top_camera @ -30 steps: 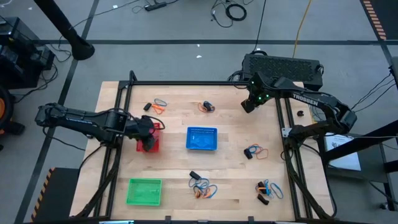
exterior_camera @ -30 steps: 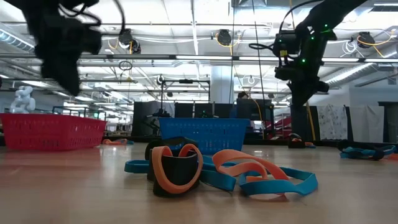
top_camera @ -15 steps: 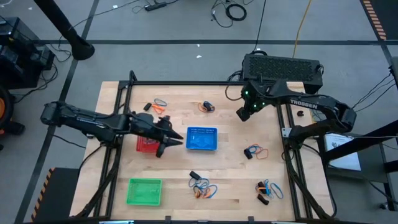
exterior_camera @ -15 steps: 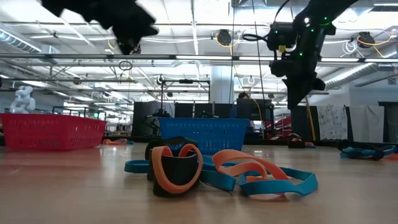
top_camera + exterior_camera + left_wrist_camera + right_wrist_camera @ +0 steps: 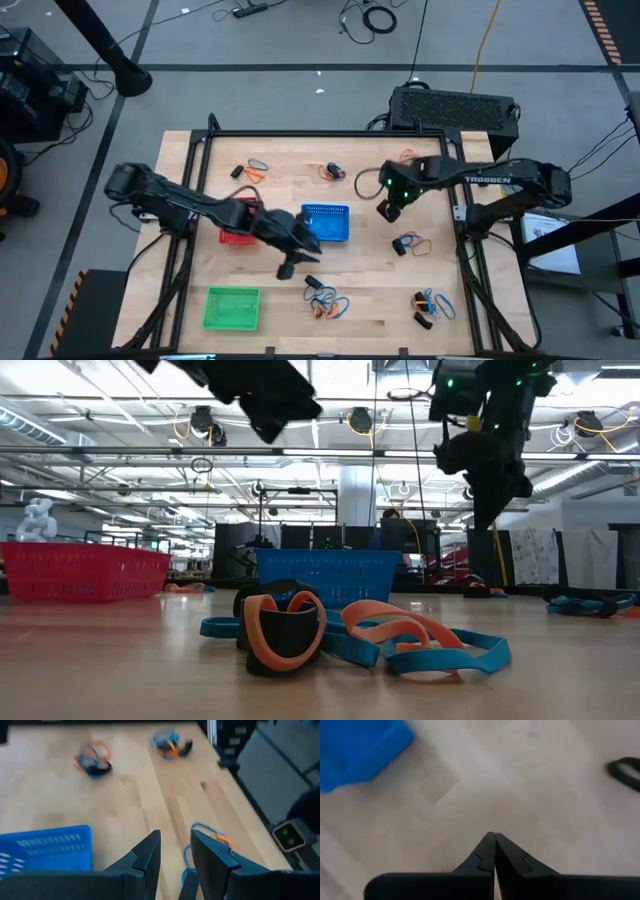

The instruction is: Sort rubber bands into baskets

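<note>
Three baskets stand on the wooden table: red (image 5: 231, 237), blue (image 5: 326, 222) and green (image 5: 232, 307). Small clumps of blue, orange and black rubber bands lie loose: far left (image 5: 251, 170), far middle (image 5: 333, 171), right (image 5: 408, 243), near middle (image 5: 325, 300) and near right (image 5: 430, 305). My left gripper (image 5: 296, 262) hovers open above the table, just nearer than the blue basket's near left corner, with nothing between its fingers (image 5: 175, 837). My right gripper (image 5: 388, 210) hangs shut (image 5: 493, 836) above bare wood to the right of the blue basket, pointing steeply down.
A black metal frame (image 5: 330, 133) runs around the table's far and side edges. My left arm (image 5: 190, 207) crosses over the red basket and hides part of it. A black box (image 5: 455, 108) stands beyond the far right corner. Bare wood lies between the baskets and the band clumps.
My left gripper has swept from above the red basket toward the table's right and near edge, past the blue basket's near left corner, rolling as it went. My right gripper, still shut, has swung from the far right toward the near edge, closer to the blue basket.
</note>
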`<control>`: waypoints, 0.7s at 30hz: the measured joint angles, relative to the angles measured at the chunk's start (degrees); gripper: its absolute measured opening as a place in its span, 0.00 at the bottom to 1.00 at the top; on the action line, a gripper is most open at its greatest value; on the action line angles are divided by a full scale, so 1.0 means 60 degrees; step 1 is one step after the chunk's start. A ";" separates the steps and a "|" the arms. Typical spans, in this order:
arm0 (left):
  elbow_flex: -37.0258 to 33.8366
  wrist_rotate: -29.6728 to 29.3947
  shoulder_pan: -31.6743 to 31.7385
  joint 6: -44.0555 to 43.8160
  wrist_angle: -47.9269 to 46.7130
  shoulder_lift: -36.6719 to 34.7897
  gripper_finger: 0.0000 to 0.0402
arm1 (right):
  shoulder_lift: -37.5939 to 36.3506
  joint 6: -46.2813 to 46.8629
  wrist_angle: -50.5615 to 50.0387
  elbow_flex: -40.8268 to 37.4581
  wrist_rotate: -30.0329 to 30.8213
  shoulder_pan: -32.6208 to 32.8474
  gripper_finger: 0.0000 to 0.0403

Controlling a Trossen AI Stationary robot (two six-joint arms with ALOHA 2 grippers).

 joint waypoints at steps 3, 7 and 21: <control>0.0756 0.0000 -0.0279 -0.0043 -0.0213 0.0875 0.28 | 0.0000 0.0112 0.0006 0.0000 0.0011 0.0879 0.00; 0.1694 -0.0052 -0.0670 -0.0065 -0.0227 0.1960 0.28 | 0.0000 0.0228 0.0076 0.0000 0.0029 0.1905 0.00; 0.3209 -0.0800 -0.1229 -0.0097 -0.1375 0.4548 0.28 | 0.0000 0.0274 0.0159 0.0000 0.0103 0.3961 0.00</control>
